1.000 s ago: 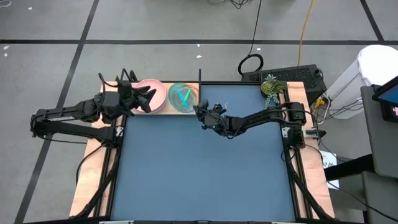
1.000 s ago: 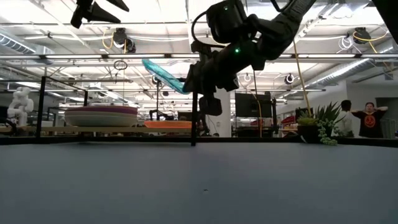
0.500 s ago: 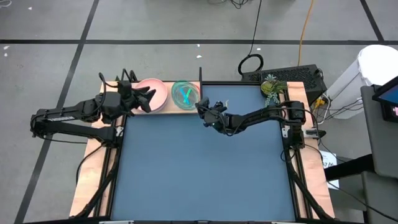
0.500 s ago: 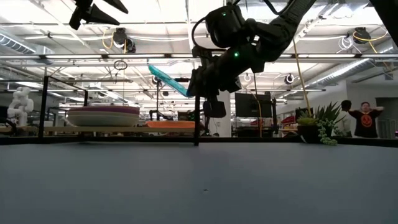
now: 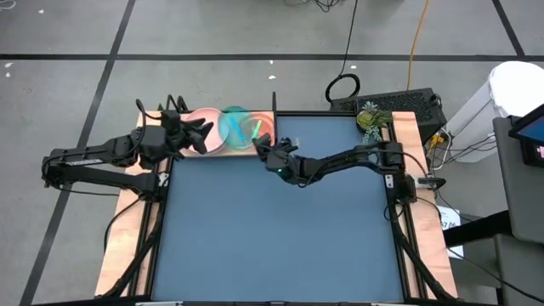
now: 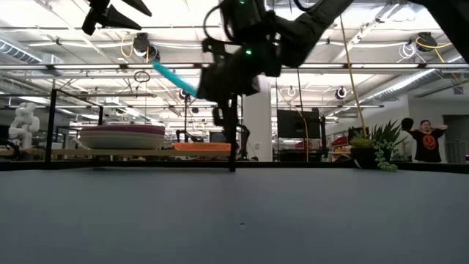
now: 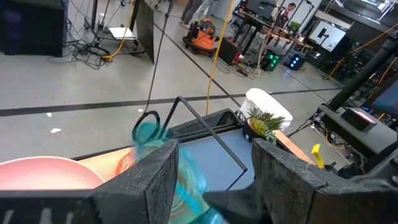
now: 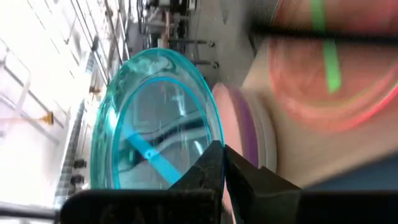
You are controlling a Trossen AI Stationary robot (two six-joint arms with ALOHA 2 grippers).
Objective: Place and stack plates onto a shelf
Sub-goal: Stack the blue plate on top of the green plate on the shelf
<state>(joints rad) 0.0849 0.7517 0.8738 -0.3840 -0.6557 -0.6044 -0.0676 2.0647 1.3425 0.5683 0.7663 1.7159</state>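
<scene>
Two robot arms, each with one gripper: left gripper [image 5: 202,134] at 10 o'clock, right gripper [image 5: 259,146] near 11 o'clock. One wooden shelf [image 5: 223,152]. Plates distinguishable: one teal plate [image 8: 140,124], one orange plate [image 8: 323,74] and one stack of larger plates [image 6: 121,136], count within it unclear. One potted plant [image 5: 370,119] at 1 o'clock.
</scene>
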